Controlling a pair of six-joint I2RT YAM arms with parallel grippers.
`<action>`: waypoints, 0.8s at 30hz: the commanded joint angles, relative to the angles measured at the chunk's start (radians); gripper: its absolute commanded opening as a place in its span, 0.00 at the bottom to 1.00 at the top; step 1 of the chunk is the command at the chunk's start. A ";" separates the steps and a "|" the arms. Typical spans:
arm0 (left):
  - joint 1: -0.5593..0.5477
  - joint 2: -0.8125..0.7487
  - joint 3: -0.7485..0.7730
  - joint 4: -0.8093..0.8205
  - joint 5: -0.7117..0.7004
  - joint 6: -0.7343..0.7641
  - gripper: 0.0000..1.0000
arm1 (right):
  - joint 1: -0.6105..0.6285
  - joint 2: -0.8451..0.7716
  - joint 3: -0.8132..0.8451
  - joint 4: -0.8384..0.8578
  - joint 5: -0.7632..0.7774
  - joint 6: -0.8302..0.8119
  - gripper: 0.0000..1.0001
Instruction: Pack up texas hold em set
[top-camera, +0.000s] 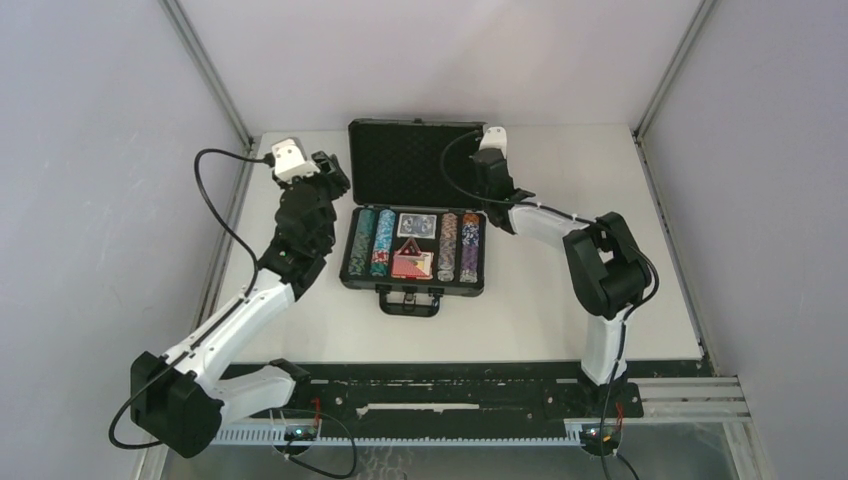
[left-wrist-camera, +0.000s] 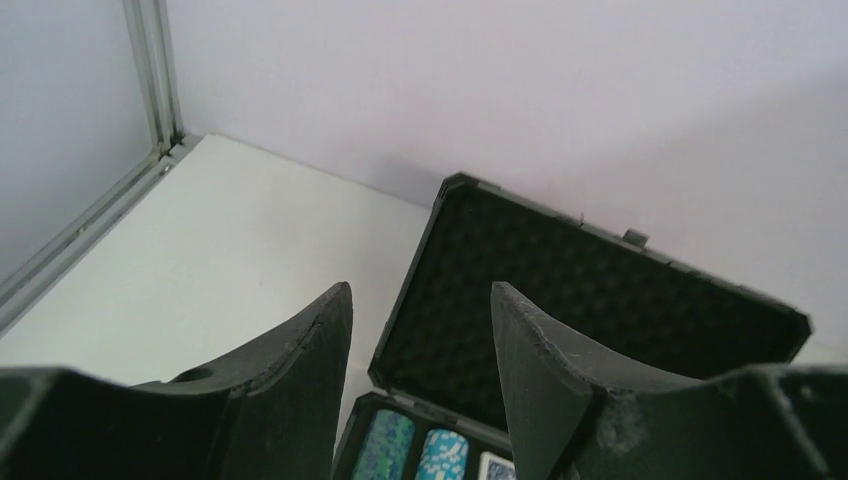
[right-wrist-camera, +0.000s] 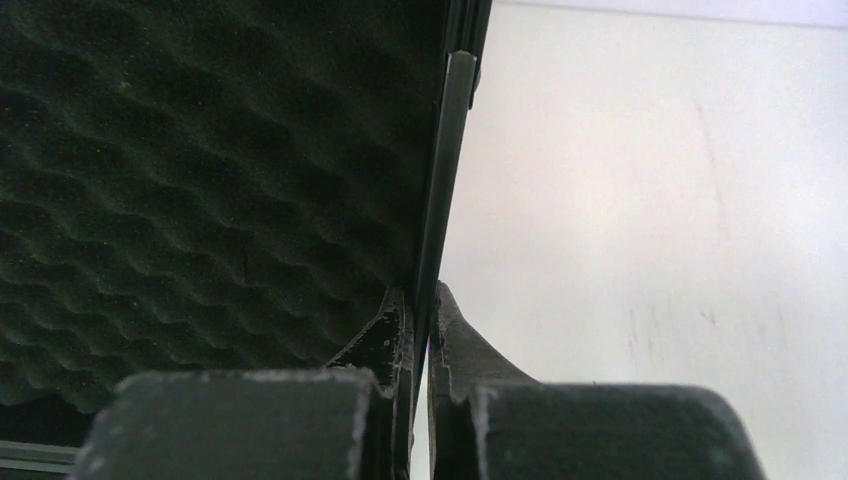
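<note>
The texas hold em set is a black briefcase (top-camera: 412, 284) at the table's middle, handle (top-camera: 408, 303) toward me. It holds rows of chips (top-camera: 372, 243), a blue deck (top-camera: 417, 224), a red deck (top-camera: 411, 265) and a triangular button (top-camera: 409, 245). Its foam-lined lid (top-camera: 415, 165) stands open at the back. My right gripper (top-camera: 486, 170) is shut on the lid's right edge (right-wrist-camera: 445, 150), one finger on each side; the gripper (right-wrist-camera: 420, 295) touches the foam (right-wrist-camera: 200, 180). My left gripper (top-camera: 335, 180) hovers open beside the lid's left edge, holding nothing. Between its fingers (left-wrist-camera: 420, 300) show the lid (left-wrist-camera: 600, 290) and chips (left-wrist-camera: 415, 455).
The white table (top-camera: 600, 290) is walled by grey panels with metal posts at the back corners (top-camera: 245, 135). A black rail (top-camera: 450, 385) runs along the near edge by the arm bases. Black cables loop off both wrists.
</note>
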 joint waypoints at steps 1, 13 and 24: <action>0.000 -0.021 -0.039 0.004 -0.004 -0.036 0.58 | 0.121 -0.141 -0.024 0.181 0.021 -0.165 0.00; 0.000 -0.062 -0.045 -0.051 0.012 -0.095 0.60 | 0.297 -0.253 -0.219 0.326 0.204 -0.252 0.00; 0.001 -0.084 -0.018 -0.152 0.053 -0.168 0.61 | 0.465 -0.312 -0.435 0.560 0.384 -0.331 0.00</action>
